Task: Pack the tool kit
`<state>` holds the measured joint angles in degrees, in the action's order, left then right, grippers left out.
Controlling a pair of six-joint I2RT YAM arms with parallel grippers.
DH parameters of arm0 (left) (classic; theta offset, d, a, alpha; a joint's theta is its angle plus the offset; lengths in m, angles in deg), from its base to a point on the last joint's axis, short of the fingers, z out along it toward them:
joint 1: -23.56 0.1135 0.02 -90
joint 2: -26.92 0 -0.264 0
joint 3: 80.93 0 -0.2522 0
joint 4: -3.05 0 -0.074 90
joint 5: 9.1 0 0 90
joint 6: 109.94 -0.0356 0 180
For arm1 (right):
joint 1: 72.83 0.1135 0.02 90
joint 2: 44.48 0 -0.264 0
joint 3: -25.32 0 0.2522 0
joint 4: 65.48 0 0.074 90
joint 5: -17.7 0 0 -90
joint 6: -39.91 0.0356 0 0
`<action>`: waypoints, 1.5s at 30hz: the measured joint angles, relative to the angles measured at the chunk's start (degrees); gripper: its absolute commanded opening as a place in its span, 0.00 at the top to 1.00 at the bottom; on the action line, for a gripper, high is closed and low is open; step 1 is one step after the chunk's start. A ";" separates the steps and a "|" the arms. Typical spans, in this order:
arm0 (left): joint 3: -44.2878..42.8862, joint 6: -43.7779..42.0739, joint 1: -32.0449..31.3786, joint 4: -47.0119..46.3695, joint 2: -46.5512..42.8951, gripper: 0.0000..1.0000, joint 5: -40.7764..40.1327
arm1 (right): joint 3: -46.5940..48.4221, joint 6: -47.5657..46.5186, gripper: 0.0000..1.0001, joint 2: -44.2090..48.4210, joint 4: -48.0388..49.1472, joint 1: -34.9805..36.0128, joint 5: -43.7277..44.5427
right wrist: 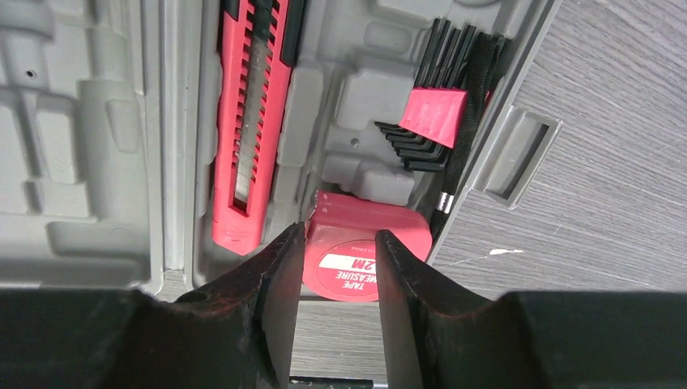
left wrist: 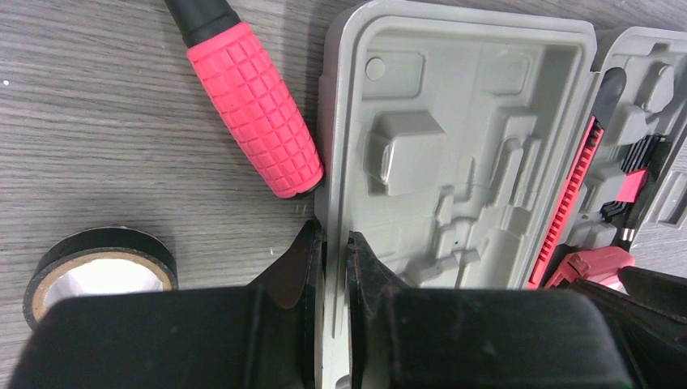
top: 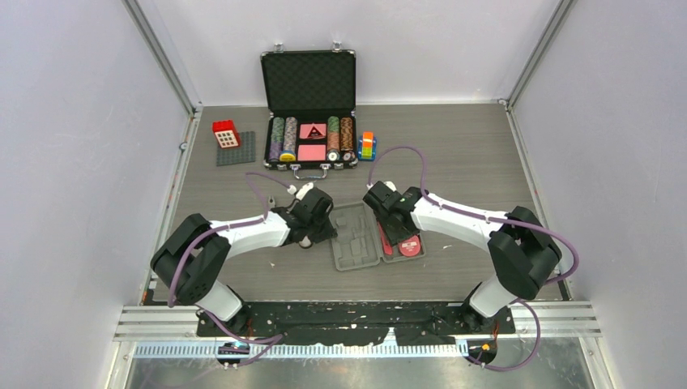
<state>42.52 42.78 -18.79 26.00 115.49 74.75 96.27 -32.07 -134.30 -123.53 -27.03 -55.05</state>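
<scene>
Left end effector (left wrist: 332, 243) gripping case (left wrist: 454, 121) rim, right end effector (right wrist: 340, 239) spread above tape measure (right wrist: 356, 267)

Open poker-chip case (top: 309, 109), red brick (top: 225, 133) on grey baseplate (top: 237, 152), perhaps stacked coloured blocks (top: 368, 146)

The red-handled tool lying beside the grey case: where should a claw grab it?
Across the middle of the red-handled tool, from above: it lies flat on the table, ribbed grip exposed, one end close against the grey case.
</scene>
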 measured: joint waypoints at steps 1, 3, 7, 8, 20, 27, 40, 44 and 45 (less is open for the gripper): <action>0.02 -0.07 -0.02 0.00 -0.04 1.00 -0.02 | -0.04 -0.15 0.59 -0.09 0.04 0.00 -0.07; 0.04 -0.13 -0.02 0.04 -0.09 1.00 -0.07 | -0.42 -0.31 0.60 -0.15 0.39 -0.17 -0.72; 0.17 -0.17 -0.02 0.15 -0.26 1.00 -0.26 | -1.57 -1.05 0.56 -0.59 0.52 -0.55 -2.08; 0.17 -0.17 -0.02 0.17 -0.26 1.00 -0.26 | -1.57 -1.38 0.55 -0.59 0.44 -0.55 -2.27; 0.24 -0.66 0.00 1.09 -0.74 1.00 -1.16 | 1.53 -2.01 0.58 6.64 -2.03 -2.12 -6.03; 0.24 -1.57 -0.02 1.03 -0.74 1.00 -1.09 | -2.86 -1.18 0.61 7.80 -0.44 -7.41 -8.83; -0.74 -3.58 0.00 1.90 -0.17 1.00 -0.61 | -8.94 0.76 0.63 6.08 2.99 -11.37 -14.62; -2.21 -5.22 0.11 3.08 0.81 1.00 -0.17 | -9.20 1.57 0.63 6.23 3.30 -11.61 -14.93; -2.43 -5.75 0.11 3.10 1.01 0.99 0.00 | -9.20 1.64 0.63 6.27 3.32 -11.67 -14.99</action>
<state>40.09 37.03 -18.68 29.11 116.50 74.75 87.06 -30.43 -128.03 -120.21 -38.70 -70.04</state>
